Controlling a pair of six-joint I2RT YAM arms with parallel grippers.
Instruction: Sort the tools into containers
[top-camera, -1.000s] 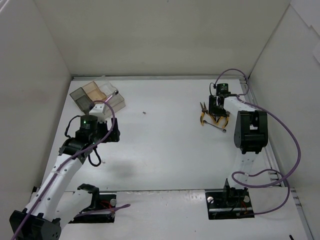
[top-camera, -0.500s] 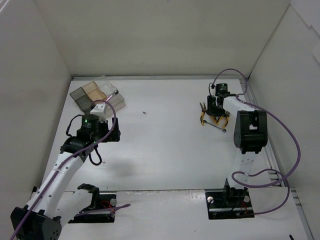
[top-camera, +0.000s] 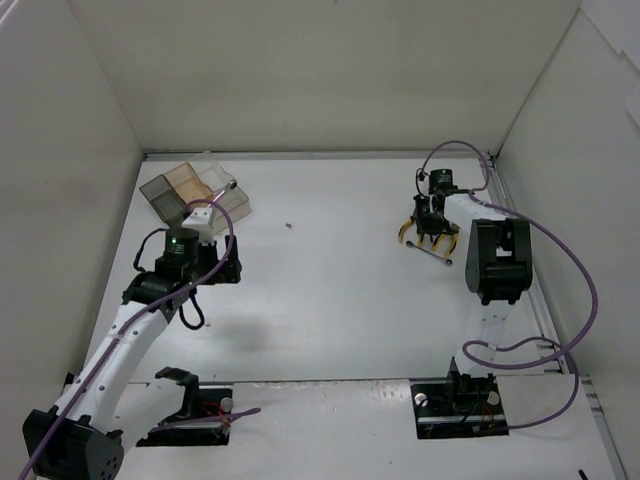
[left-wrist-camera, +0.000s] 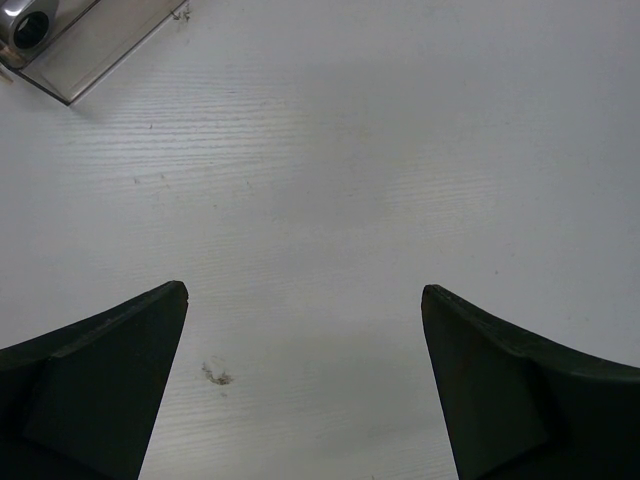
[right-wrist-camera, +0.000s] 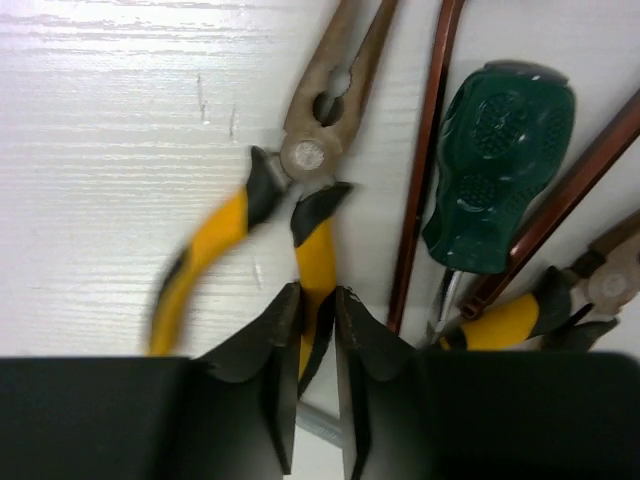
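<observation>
My right gripper (right-wrist-camera: 317, 290) is shut on one handle of the yellow-handled pliers (right-wrist-camera: 300, 160), which lie spread open on the table; their other handle is blurred. Beside them lie the green-handled screwdriver (right-wrist-camera: 497, 170), a dark thin rod (right-wrist-camera: 425, 170) and a second pair of yellow-handled pliers (right-wrist-camera: 560, 300). In the top view the right gripper (top-camera: 427, 218) is over this pile at the right, with the pliers (top-camera: 410, 230) and the slim silver wrench (top-camera: 438, 256) below it. The clear organiser tray (top-camera: 195, 192) sits at the far left. My left gripper (left-wrist-camera: 305, 290) is open and empty just in front of the tray (left-wrist-camera: 90, 45).
White walls enclose the table on the left, back and right. A small dark speck (top-camera: 288, 226) lies mid-table. A metal cylindrical piece (left-wrist-camera: 25, 25) lies in the tray's near compartment. Purple cables (top-camera: 575, 270) loop beside the right arm. Black base mounts (top-camera: 455, 405) sit at the near edge.
The right gripper has shifted slightly to the left, and the yellow pliers have moved with it. The left arm has hardly moved.
</observation>
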